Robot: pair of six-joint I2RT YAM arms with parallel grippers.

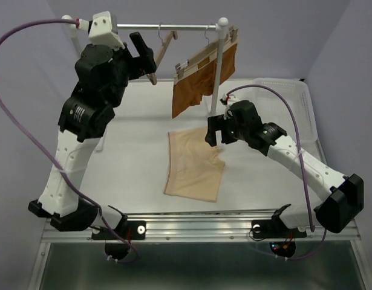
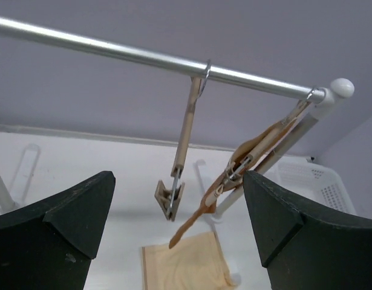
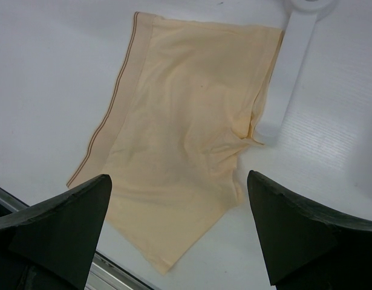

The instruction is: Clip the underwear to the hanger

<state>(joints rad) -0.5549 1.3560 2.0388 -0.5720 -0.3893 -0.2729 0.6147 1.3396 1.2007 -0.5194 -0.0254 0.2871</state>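
The underwear [image 1: 195, 164] is a pale beige garment lying flat on the white table, also seen in the right wrist view [image 3: 186, 133] and small in the left wrist view [image 2: 186, 263]. The hanger [image 1: 163, 51], a slim light wooden bar, hangs tilted from the metal rail [image 1: 173, 26], one clip [image 2: 169, 196] at its low end. My left gripper [image 1: 146, 58] is raised beside the hanger, open [image 2: 178, 193] and holding nothing. My right gripper [image 1: 212, 132] hovers open over the underwear's far right corner [image 3: 178, 181], nothing between its fingers.
A second wooden hanger carrying a rust-brown garment [image 1: 204, 81] hangs at the rail's right end [image 2: 252, 154]. The rack's white post [image 1: 217, 66] and foot [image 3: 297, 66] stand by the underwear. A white plastic basket [image 1: 300, 99] sits at the back right.
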